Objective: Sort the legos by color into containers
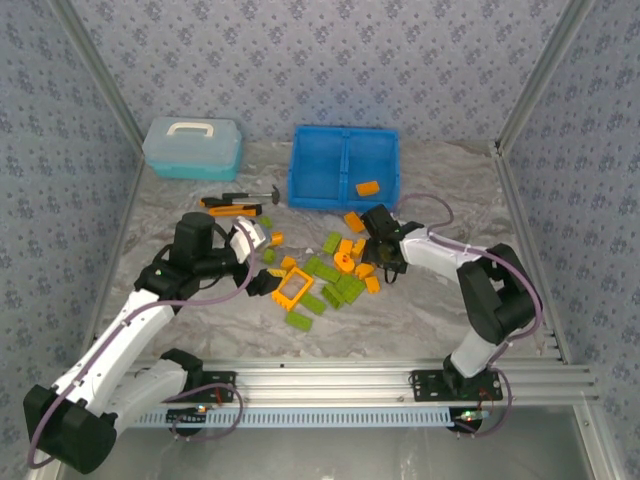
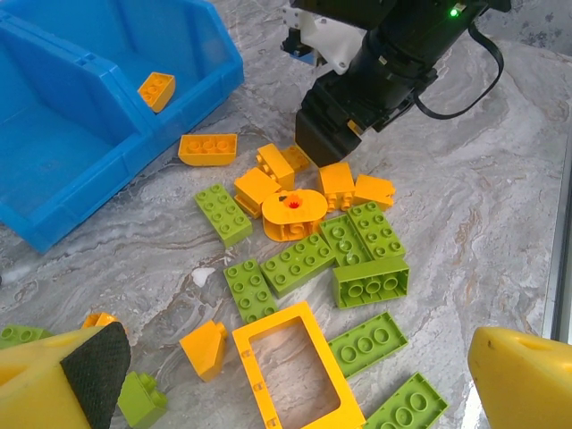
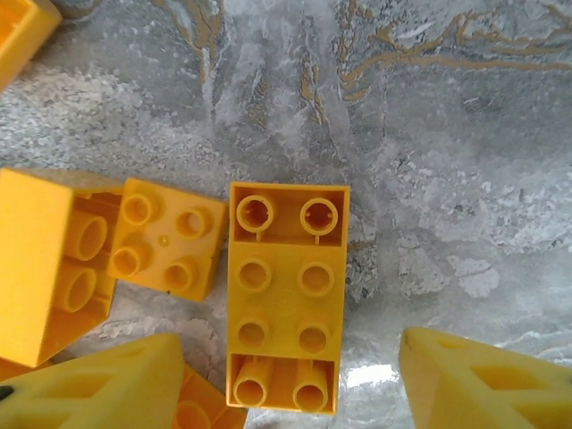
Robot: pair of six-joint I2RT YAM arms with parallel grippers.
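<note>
Lime green legos (image 1: 335, 285) and orange ones lie scattered at the table's middle, with a round orange piece (image 2: 293, 210) among them. The blue bin (image 1: 343, 165) stands behind them, one orange brick (image 1: 367, 188) in its right compartment. My right gripper (image 3: 293, 380) hangs low over an orange two-by-four brick (image 3: 286, 304). Its yellow fingers (image 3: 474, 380) stand either side of the brick, apart from it, open. My left gripper (image 2: 290, 384) is wide open above the open orange frame (image 2: 299, 375), holding nothing.
A pale teal lidded box (image 1: 192, 147) sits at the back left. An orange-and-black utility knife (image 1: 232, 208) and a small hammer (image 1: 255, 194) lie in front of it. Patterned walls close in the table, and a metal rail (image 1: 330, 380) runs along the near edge.
</note>
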